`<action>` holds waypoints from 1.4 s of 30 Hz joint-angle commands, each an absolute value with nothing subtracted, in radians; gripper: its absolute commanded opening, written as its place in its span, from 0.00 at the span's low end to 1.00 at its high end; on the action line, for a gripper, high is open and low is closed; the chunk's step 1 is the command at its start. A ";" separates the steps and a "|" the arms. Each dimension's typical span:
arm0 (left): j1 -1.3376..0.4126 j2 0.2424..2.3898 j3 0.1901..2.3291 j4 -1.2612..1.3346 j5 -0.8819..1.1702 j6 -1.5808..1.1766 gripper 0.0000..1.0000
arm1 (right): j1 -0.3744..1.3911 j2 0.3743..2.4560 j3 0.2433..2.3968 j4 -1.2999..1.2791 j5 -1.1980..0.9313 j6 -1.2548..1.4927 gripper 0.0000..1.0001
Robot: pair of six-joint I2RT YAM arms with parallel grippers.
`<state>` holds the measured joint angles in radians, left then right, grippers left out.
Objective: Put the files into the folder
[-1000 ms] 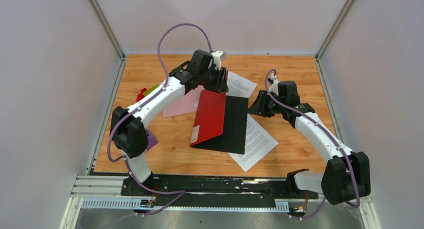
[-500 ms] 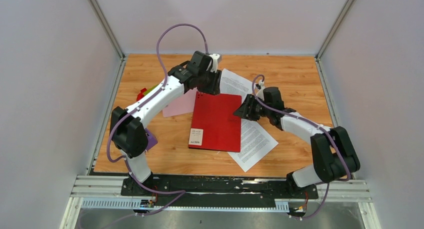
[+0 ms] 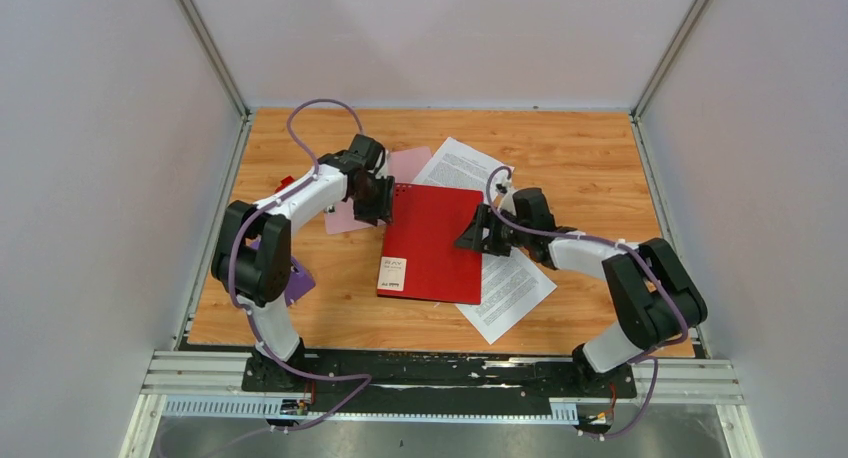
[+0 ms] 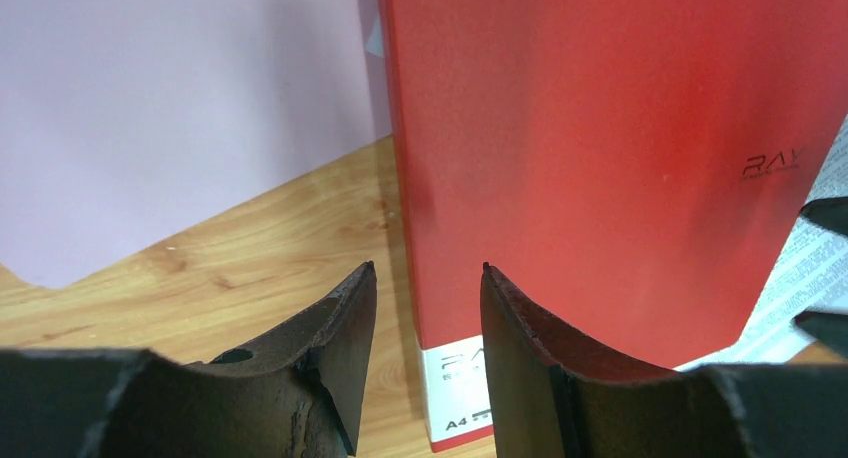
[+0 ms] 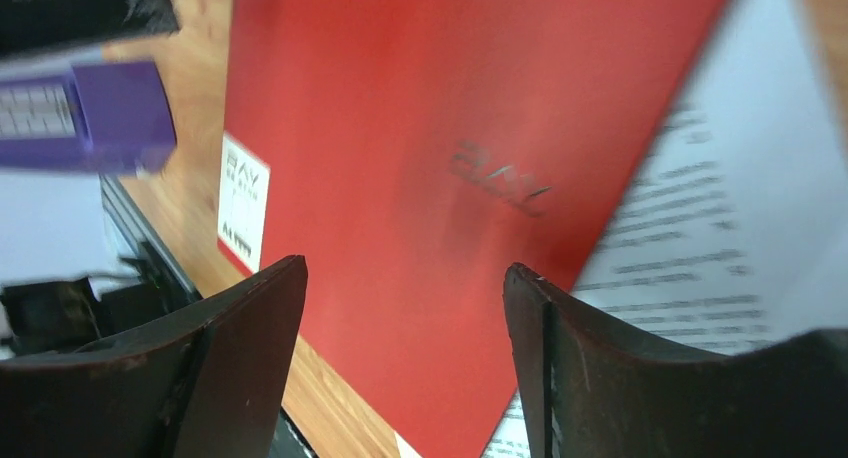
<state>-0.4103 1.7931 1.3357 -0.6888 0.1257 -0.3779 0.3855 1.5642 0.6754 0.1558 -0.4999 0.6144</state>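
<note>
Wooden table (image 3: 600, 158) bears closed red folder (image 3: 430, 243) over printed files (image 3: 515, 288).

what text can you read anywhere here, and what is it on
"RAY": embossed on the closed red plastic folder
"A4": on the folder's white corner label; its smaller lines are blurred
printed white paper sheets: black text too small to read

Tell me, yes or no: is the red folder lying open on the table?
No, the red folder lies shut, its red cover facing up, with printed sheets poking out past its edges.
</note>
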 commanded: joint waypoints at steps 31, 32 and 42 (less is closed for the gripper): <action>-0.356 1.838 1.214 -0.560 0.296 -0.432 0.50 | 1.386 1.809 0.487 0.995 0.507 -0.914 0.57; -0.356 1.839 1.214 -0.560 0.296 -0.433 0.50 | 1.389 1.816 0.483 1.013 0.515 -0.921 0.56; -0.356 1.843 1.186 -0.545 0.307 -0.438 0.50 | 1.409 1.984 0.488 1.286 0.651 -1.117 0.41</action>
